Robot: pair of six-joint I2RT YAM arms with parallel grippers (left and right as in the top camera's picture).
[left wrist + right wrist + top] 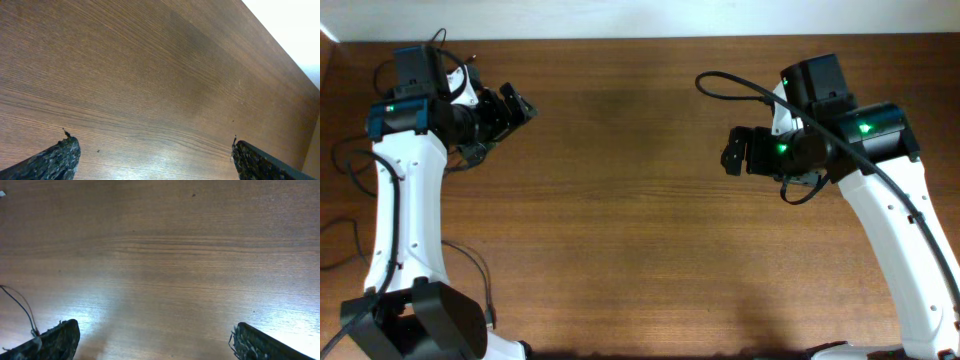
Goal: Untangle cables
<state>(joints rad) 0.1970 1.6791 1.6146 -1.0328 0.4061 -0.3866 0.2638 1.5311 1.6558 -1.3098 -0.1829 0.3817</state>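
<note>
Thin black cables show on the wooden table [630,230] in the overhead view; they are at its left edge. My left gripper [516,108] hangs at the far left of the table with its fingers spread wide and nothing between them, as the left wrist view [150,145] shows over bare wood. My right gripper [731,150] hangs right of centre, also open and empty, with only bare wood between its fingers in the right wrist view [155,327].
A thick black arm cable [740,85] loops over the right arm. More arm wiring [348,170] hangs off the table's left edge. A thin dark wire [20,305] runs beside the right gripper's left finger. A white wall borders the table's far edge [290,30].
</note>
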